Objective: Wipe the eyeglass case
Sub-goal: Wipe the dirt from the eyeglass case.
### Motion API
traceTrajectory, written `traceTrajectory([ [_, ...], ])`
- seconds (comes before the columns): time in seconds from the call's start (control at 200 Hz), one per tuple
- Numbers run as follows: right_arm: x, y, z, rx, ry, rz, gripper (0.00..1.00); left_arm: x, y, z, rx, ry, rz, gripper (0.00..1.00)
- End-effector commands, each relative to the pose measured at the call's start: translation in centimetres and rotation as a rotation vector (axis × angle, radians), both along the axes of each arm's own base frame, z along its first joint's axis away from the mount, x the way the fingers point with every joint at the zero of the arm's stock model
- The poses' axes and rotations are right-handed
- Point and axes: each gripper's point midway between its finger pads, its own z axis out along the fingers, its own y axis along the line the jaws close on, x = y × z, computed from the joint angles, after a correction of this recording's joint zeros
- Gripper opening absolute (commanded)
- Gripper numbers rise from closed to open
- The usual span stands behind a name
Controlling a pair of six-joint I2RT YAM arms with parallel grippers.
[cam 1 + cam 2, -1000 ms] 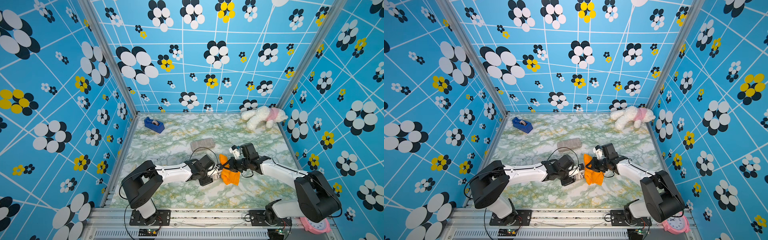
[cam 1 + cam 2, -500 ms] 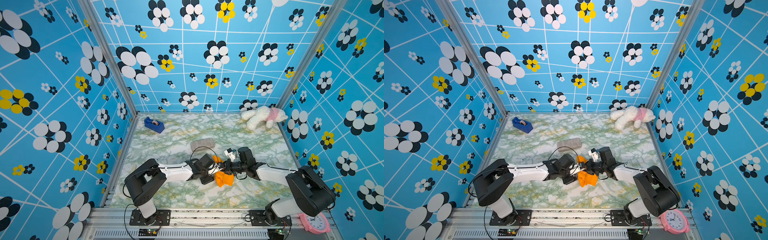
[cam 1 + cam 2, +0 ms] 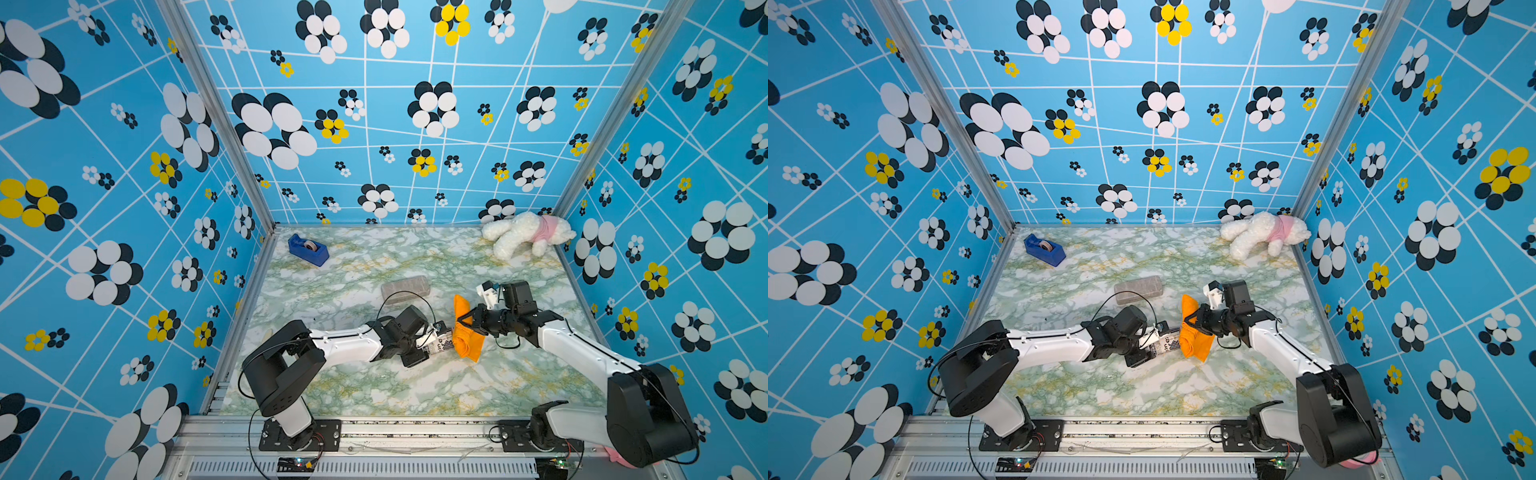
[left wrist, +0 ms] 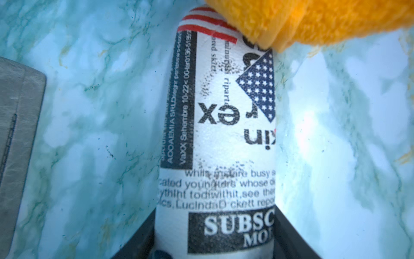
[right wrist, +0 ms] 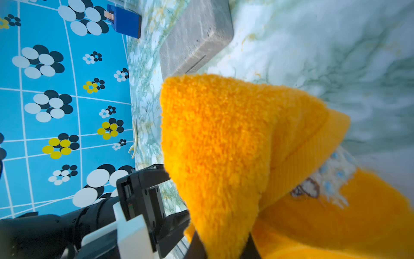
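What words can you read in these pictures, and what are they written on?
All on the eyeglass case, in the left wrist view:
"SUBSC", white on a black box, cut off
"MO", beneath it, cut off
"cated youngters whose", small print
"VaXX Sehembre 10-22", sideways on the dark strip
"ex" and "kin", big, upside down
Other small print is too blurred; the orange cloth covers one end.

White links point(image 3: 349, 343), black joints point(image 3: 282, 374), thin cables point(image 3: 404, 292), seemingly black jaws
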Motion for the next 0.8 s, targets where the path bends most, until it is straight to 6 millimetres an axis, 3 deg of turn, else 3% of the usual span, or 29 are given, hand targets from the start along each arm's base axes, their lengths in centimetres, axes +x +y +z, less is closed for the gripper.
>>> traceTrajectory([
  [0.0, -1.3, -1.7, 2.3, -0.113, -0.062, 0.020, 0.00, -1.1, 0.1, 1.9, -0.053, 0.087, 0.010, 0.15],
  [0.1, -1.9, -1.3, 5.6, -0.055, -0.173, 0.013, 0.00, -1.9, -0.2, 3.6, -0.101, 0.187, 0.018, 0.15],
  [0.195, -3.5, -0.8, 6.9, -0.069, -0.227, 0.044, 0.00, -2.5, -0.5, 5.4, -0.139, 0.257, 0.011, 0.15],
  [0.32, -6.1, 1.1, 7.4, -0.092, -0.285, 0.126, 0.00, -2.3, -1.0, 7.8, -0.226, 0.355, 0.024, 0.15],
  [0.46, -7.7, 2.6, 7.0, -0.099, -0.345, 0.159, 0.00, -1.0, -1.7, 10.2, -0.324, 0.451, 0.050, 0.15],
  [0.605, -7.5, 4.5, 7.6, -0.052, -0.426, 0.175, 0.00, -1.0, -3.1, 12.1, -0.380, 0.499, 0.016, 0.15],
  [0.795, -5.7, 4.3, 7.2, -0.163, -0.483, 0.210, 0.00, -2.4, -3.0, 13.4, -0.392, 0.522, -0.031, 0.16],
])
